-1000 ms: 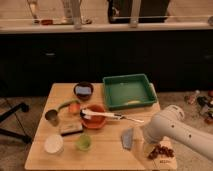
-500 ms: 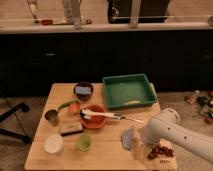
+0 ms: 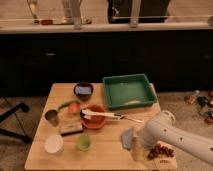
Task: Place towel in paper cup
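The towel (image 3: 127, 138) is a small grey-blue cloth lying on the wooden table (image 3: 107, 155), right of centre near the front. The white paper cup (image 3: 53, 144) stands at the table's front left corner, far from the towel. My white arm (image 3: 175, 137) comes in from the lower right. My gripper (image 3: 137, 149) is at its end, low over the table, just right of the towel and in front of it. Whether it touches the towel does not show.
A green tray (image 3: 129, 91) sits at the back right. An orange bowl (image 3: 94, 117) holds a white utensil. There is also a dark bowl (image 3: 83, 90), a green cup (image 3: 83, 143), a metal cup (image 3: 51, 117), a sponge block (image 3: 71, 128) and red grapes (image 3: 161, 151).
My arm has moved down, lowering the gripper close beside the towel. The towel and the other things have stayed put.
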`<state>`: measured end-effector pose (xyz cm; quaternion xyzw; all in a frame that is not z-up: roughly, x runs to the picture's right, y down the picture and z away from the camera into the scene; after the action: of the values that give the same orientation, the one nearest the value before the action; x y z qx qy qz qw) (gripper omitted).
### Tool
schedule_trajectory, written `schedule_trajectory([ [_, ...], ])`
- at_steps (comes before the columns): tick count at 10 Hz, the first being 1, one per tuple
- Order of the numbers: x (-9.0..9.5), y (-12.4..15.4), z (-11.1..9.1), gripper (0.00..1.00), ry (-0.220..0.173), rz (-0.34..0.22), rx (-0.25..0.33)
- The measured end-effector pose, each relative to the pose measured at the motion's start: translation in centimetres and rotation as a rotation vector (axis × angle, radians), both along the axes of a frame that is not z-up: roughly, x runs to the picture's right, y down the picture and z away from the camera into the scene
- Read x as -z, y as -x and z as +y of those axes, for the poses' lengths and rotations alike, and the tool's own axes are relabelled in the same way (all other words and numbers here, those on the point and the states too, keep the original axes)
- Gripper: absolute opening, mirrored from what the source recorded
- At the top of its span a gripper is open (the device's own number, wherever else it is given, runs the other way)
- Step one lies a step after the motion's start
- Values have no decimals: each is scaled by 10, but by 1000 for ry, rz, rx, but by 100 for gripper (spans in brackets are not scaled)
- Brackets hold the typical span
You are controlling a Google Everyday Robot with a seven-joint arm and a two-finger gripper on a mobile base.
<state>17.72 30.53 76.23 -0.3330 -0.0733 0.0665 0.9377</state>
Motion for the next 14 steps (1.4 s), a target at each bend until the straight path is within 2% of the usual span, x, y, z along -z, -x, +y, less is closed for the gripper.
schedule_trajectory([
  [1, 2, 2, -1, 80, -12, -2, 10],
  [2, 7, 6, -6, 80, -58, -15, 42],
  [5, 9, 19, -10, 80, -105, -57, 114],
  [7, 5, 24, -12, 80, -116, -85, 160],
  [14, -6, 48, -30, 80, -117, -178, 311],
])
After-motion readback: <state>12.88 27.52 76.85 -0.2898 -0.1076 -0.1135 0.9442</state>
